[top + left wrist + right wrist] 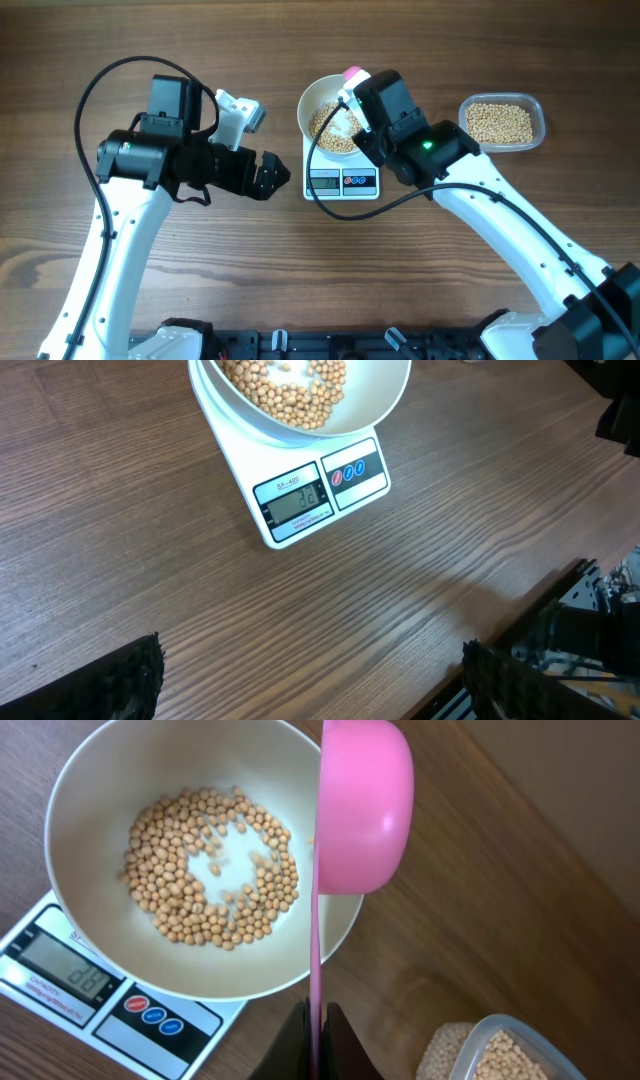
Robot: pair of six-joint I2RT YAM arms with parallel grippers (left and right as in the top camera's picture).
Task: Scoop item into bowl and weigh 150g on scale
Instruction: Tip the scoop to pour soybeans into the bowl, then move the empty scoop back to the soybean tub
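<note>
1. Beans (160, 890), small, round and tan-yellow, lie in a thin layer at the bottom of the round plain white bowl (90, 780). A bare patch shows in their middle and the bowl's sides are clean, so it is far from full.
2. That bowl stands on the flat white square digital scale (345, 485), which rests on the brown wooden table (450, 560). Placing the bowl for weighing looks done.
3. The right gripper (315, 1032) is pressed together on the thin handle of a pink plastic scoop (365, 805). The scoop hangs tipped on its edge above the bowl's right rim, cup turned toward the bowl. Whether any beans are left in it cannot be told.
4. The left gripper (272, 178) is spread wide and holds nothing. It hovers over the table just left of the scale.
5. A clear rounded-rectangular plastic tub (502, 122), to the right and apart from the scale, holds plenty more beans.
6. The scale's grey display (295, 500) is lit, but its digits are too blurred to trust. It seems to show only two digits, which would be short of the target, so several more scoops and a final fine top-up probably remain.
</note>
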